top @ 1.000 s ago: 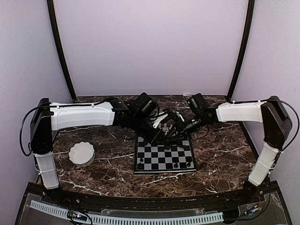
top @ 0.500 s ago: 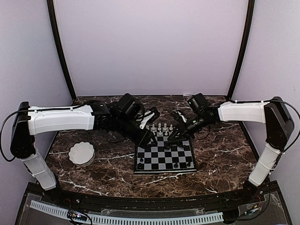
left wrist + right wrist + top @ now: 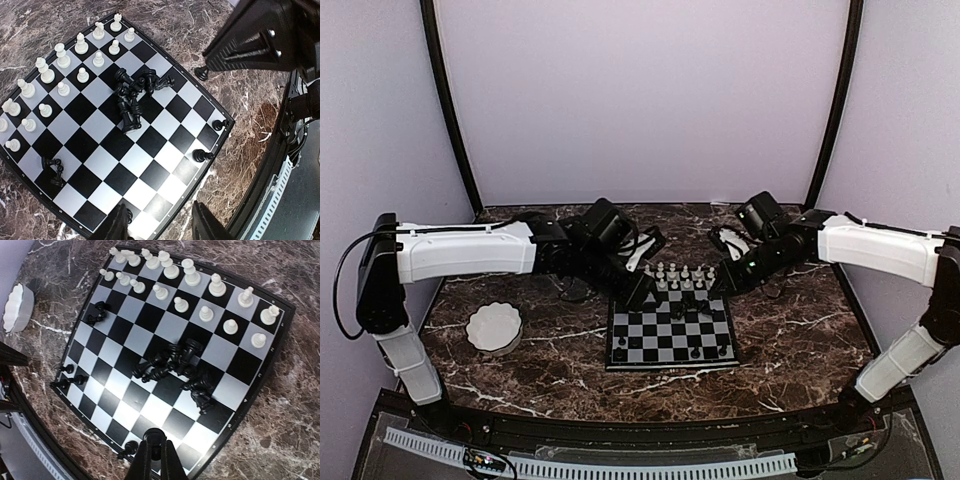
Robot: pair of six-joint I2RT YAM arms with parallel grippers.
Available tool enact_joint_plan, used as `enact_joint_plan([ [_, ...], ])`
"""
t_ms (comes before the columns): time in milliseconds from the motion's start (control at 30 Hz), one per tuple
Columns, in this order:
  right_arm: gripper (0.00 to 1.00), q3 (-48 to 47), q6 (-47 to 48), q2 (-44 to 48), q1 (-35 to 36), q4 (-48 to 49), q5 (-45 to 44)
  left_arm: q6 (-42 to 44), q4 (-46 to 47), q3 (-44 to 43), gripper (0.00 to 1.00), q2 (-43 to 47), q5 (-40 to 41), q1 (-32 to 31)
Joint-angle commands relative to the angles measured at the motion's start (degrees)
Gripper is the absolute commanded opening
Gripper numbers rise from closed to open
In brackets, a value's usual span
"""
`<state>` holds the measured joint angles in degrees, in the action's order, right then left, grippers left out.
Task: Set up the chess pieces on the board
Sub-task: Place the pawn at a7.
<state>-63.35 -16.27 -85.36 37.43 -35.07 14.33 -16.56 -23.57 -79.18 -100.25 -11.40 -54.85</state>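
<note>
The board [image 3: 670, 335] lies mid-table. White chess pieces [image 3: 682, 277] stand in two rows along its far side, also seen in the left wrist view [image 3: 62, 60] and the right wrist view [image 3: 190, 275]. A pile of fallen black pieces [image 3: 132, 97] lies near the board's middle [image 3: 175, 362]. A few black pieces [image 3: 695, 352] stand on the near edge. My left gripper [image 3: 642, 290] hovers open and empty at the board's far left corner [image 3: 162, 225]. My right gripper [image 3: 723, 280] is shut on a black piece [image 3: 155, 436] above the board's far right [image 3: 156, 455].
A white scalloped bowl [image 3: 494, 327] sits on the marble left of the board and shows in the right wrist view [image 3: 15, 307]. Two black pieces [image 3: 52, 167] lie tipped near the board's left edge. Purple walls close in the back and sides.
Both arms have drawn apart from over the board's far rows, the left arm going left and the right arm going right. The white rows now show in the top view.
</note>
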Motion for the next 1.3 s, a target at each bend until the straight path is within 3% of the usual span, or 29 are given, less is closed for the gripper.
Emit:
enact_joint_plan([
  [0,0.00,3.4,2.6,3.1,3.0,-2.9,-12.3,-0.9,-0.2,-2.3,0.46,-0.4,-0.6,0.2],
  [300,0.00,8.9,3.8,5.2,10.8,-2.2,-22.3,-1.5,-1.1,-3.1,0.46,-1.4,-0.7,0.2],
  [1267,0.00,14.1,0.7,1.4,12.9,4.1,-21.1,-2.8,-2.2,-3.2,0.46,-1.5,-0.2,0.2],
])
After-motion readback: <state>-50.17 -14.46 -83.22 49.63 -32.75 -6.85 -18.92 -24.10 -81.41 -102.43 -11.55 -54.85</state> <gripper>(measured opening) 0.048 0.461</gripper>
